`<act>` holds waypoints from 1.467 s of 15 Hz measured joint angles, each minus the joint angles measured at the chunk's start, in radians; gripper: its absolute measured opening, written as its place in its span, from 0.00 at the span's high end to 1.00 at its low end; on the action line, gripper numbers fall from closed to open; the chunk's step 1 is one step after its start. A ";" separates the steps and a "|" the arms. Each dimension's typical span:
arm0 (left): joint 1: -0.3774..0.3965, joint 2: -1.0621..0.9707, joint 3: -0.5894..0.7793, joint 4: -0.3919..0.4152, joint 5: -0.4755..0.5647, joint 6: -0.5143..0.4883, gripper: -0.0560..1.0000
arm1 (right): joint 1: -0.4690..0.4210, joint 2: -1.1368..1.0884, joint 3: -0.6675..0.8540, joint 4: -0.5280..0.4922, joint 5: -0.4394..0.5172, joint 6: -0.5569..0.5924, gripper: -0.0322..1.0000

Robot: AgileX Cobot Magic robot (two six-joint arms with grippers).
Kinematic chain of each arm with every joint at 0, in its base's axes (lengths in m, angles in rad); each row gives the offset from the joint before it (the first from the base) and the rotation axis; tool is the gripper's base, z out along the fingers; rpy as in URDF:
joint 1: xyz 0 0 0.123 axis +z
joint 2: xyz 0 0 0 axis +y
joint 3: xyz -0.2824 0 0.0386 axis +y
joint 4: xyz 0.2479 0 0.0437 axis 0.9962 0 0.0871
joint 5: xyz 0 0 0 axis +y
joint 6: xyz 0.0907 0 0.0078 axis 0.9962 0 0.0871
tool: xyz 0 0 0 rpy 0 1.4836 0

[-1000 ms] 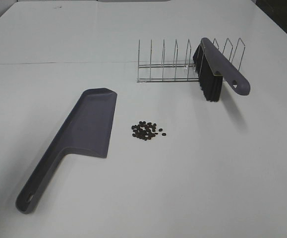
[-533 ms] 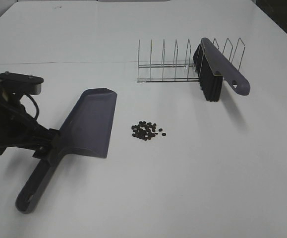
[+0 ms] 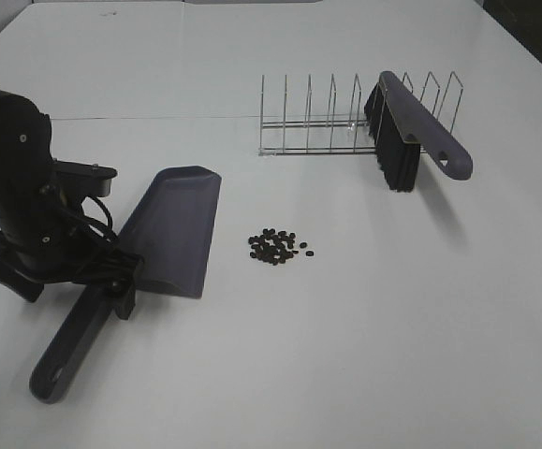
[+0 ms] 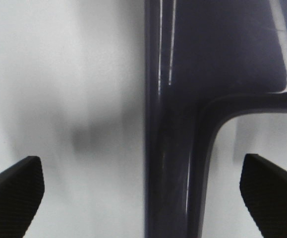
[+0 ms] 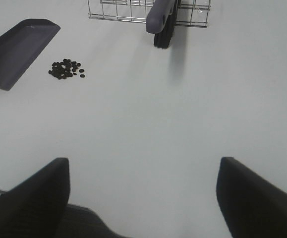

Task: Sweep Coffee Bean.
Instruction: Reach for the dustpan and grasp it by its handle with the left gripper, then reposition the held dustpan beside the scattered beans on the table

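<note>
White worktop (image 3: 364, 355) is carrying the coffee bean (image 3: 277, 246) pile mid-surface just beside the grey-purple dustpan (image 3: 172, 229), left gripper (image 4: 143, 198) is hanging with jaws spread astride its handle, right gripper (image 5: 143, 193) is hovering with jaws released, gripping nothing, and brush (image 3: 420, 131) is leaning in the wire rack (image 3: 313, 126).

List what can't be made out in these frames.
Dustpan handle, exterior high: left arm covers its middle and most of the left hand.
Left wrist: blurred; dustpan cut off by the edges.
Beans: too small to count in any view.
Right hand: outside exterior high; its wrist view shows only its tips.
Brush, right wrist: cut off by top edge.
</note>
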 joint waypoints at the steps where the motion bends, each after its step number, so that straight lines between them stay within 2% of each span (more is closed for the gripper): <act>1: 0.000 0.004 0.000 -0.006 0.000 0.000 0.01 | 0.000 0.000 0.000 0.000 0.000 0.000 0.31; 4: 0.000 0.032 -0.005 -0.007 -0.008 0.004 0.02 | 0.000 0.000 0.000 0.000 0.000 0.000 0.31; 5: 0.000 0.037 -0.007 -0.015 -0.011 0.026 0.06 | 0.000 0.000 0.000 0.000 0.000 0.000 0.31; 6: 0.000 0.037 -0.007 -0.015 -0.011 0.026 0.06 | 0.000 0.000 0.000 0.000 0.000 0.000 0.31; 8: -0.003 0.039 -0.011 -0.019 -0.013 0.049 0.41 | 0.000 0.000 0.000 0.000 0.000 0.000 0.31; 9: -0.003 0.039 -0.011 -0.019 -0.013 0.049 0.50 | 0.000 0.000 0.000 0.000 0.000 0.000 0.31; 10: -0.003 0.039 -0.011 -0.015 -0.011 0.049 0.67 | 0.000 0.000 0.000 0.000 0.000 0.000 0.31; 22: -0.003 0.039 -0.011 -0.014 -0.012 0.052 0.65 | 0.000 0.000 0.000 0.000 0.000 0.000 0.31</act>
